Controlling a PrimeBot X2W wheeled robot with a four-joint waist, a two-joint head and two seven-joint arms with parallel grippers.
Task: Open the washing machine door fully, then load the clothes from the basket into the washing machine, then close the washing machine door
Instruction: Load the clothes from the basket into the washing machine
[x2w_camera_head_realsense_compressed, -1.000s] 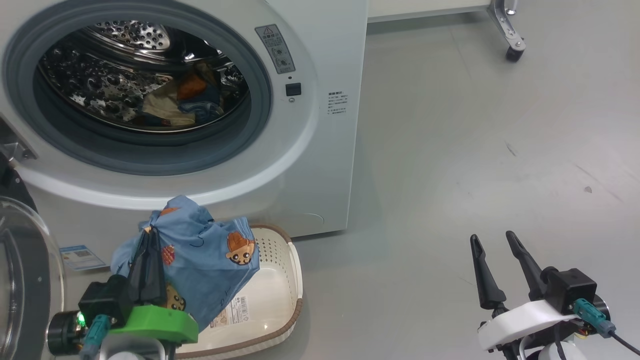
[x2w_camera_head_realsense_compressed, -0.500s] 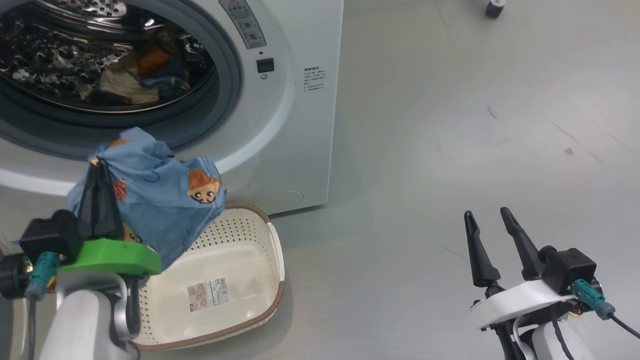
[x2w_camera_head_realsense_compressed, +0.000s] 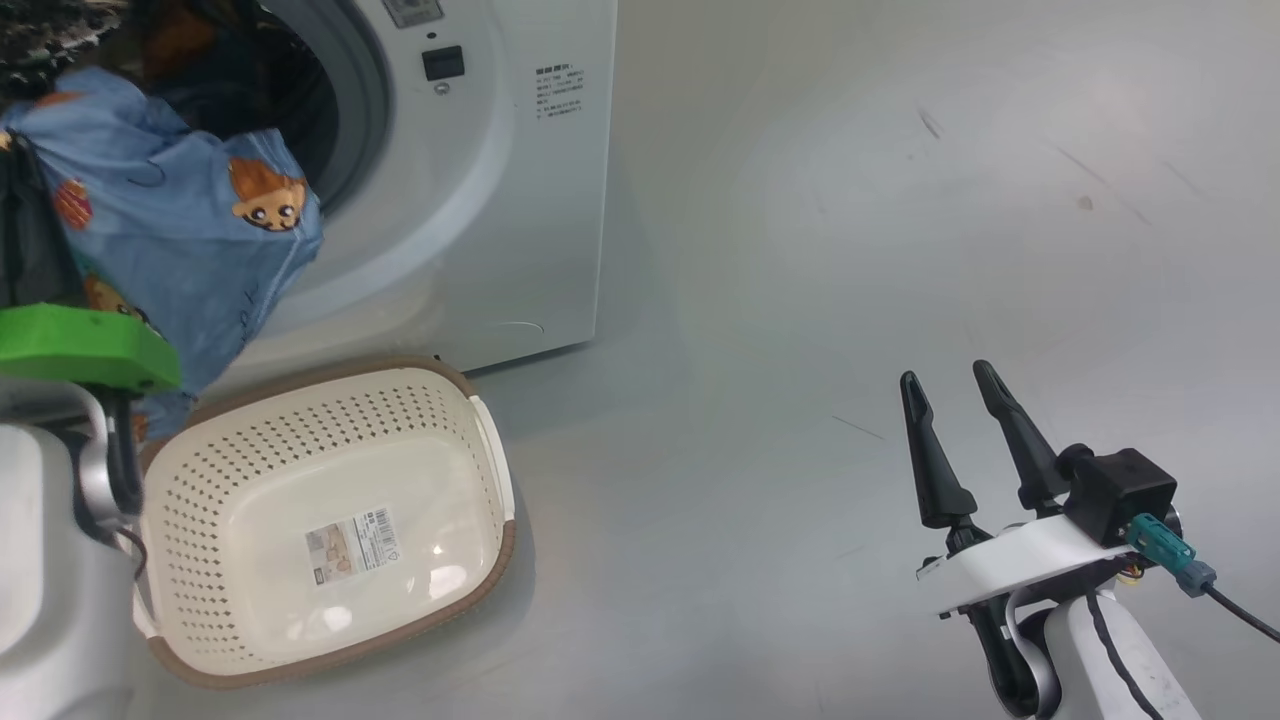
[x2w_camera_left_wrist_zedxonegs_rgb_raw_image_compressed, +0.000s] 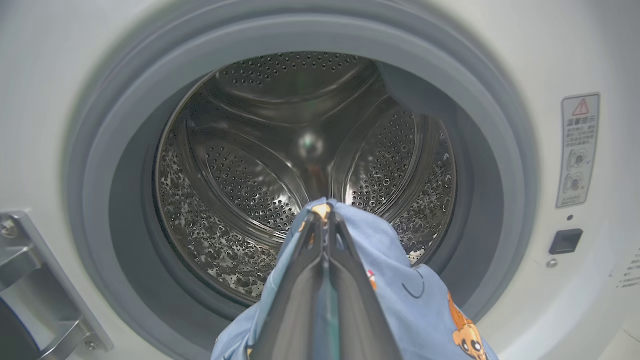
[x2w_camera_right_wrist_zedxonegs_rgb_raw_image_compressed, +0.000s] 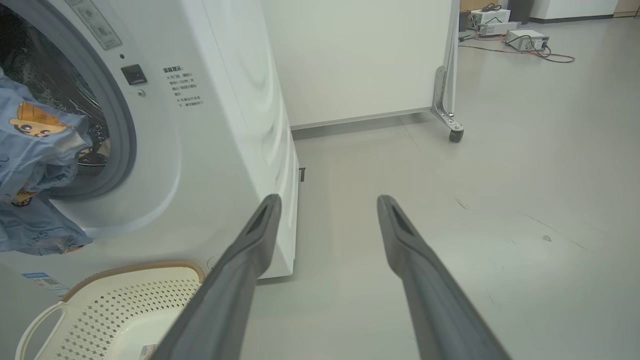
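My left gripper (x2w_camera_left_wrist_zedxonegs_rgb_raw_image_compressed: 325, 214) is shut on a light blue garment (x2w_camera_left_wrist_zedxonegs_rgb_raw_image_compressed: 395, 280) with orange-brown animal prints. It holds the garment up in front of the washing machine's (x2w_camera_head_realsense_compressed: 480, 200) open mouth, at the grey gasket (x2w_camera_left_wrist_zedxonegs_rgb_raw_image_compressed: 125, 150). The same garment (x2w_camera_head_realsense_compressed: 190, 230) hangs at the upper left of the head view, over the basket's far end. The cream basket (x2w_camera_head_realsense_compressed: 250, 440) sits on the floor below the machine, with just a label sticker on its bottom. The washing machine door is out of view; its metal hinge bracket (x2w_camera_left_wrist_zedxonegs_rgb_raw_image_compressed: 35, 260) shows. My right gripper (x2w_camera_head_realsense_compressed: 945, 375) stands open over bare floor.
A white partition on a caster (x2w_camera_right_wrist_zedxonegs_rgb_raw_image_compressed: 455, 135) stands behind the machine's right side. Boxes and cables (x2w_camera_right_wrist_zedxonegs_rgb_raw_image_compressed: 525, 37) lie on the floor far back. Grey floor spreads out to the right of the machine and basket.
The head camera has swung, shifting the scene left and up. My left gripper has lifted the blue garment from just above the basket to the drum opening. The right gripper stays open.
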